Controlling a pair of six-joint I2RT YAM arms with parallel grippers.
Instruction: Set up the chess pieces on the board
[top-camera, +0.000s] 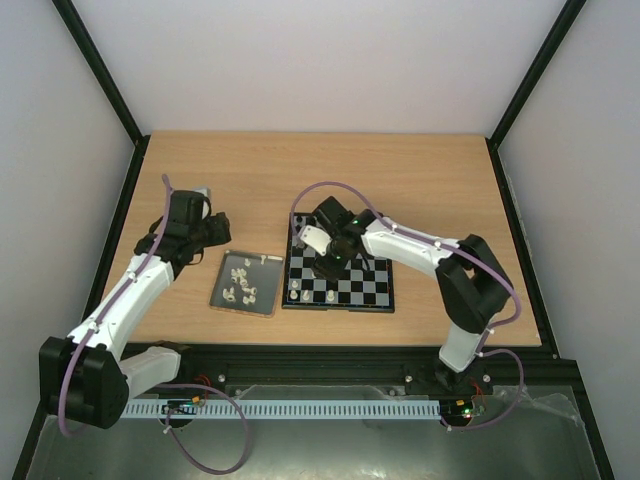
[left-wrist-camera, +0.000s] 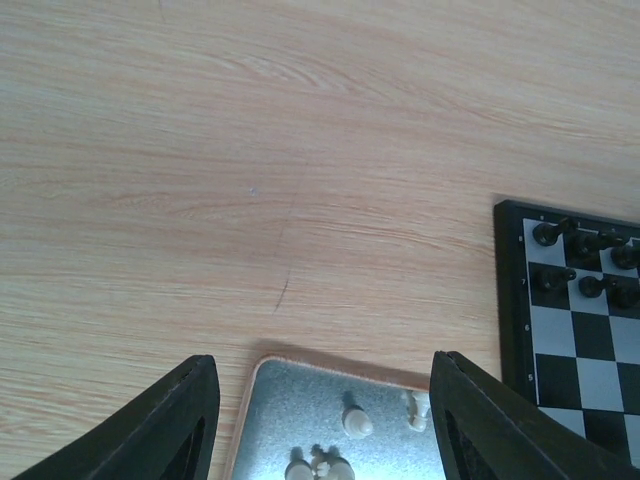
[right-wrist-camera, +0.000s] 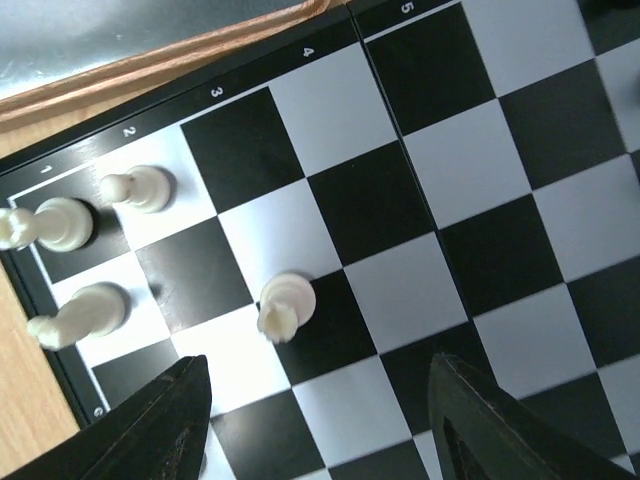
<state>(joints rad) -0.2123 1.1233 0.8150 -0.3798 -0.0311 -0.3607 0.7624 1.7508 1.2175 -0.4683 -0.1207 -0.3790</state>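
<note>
The board (top-camera: 372, 291) lies right of centre, and my right gripper (top-camera: 329, 264) hovers over its near-left part. In the right wrist view the gripper (right-wrist-camera: 320, 430) is open above the board (right-wrist-camera: 500, 180). A white chess piece (right-wrist-camera: 286, 305) stands just ahead of the fingertips, straddling a square's edge. Three more white pieces (right-wrist-camera: 134, 188) stand near the board's corner. My left gripper (top-camera: 214, 238) is open beyond the far end of the dark-grey tray (top-camera: 265, 287). Its fingers (left-wrist-camera: 180, 430) frame several white pieces (left-wrist-camera: 357, 422) on the tray (left-wrist-camera: 285, 400), touching none.
Black pieces (left-wrist-camera: 585, 265) stand on the board's far rows (left-wrist-camera: 590, 340). The tray's tan edge (right-wrist-camera: 170, 60) runs close along the board's left rim. Bare wooden table (top-camera: 420, 180) stretches behind both. Black frame posts and white walls enclose the table.
</note>
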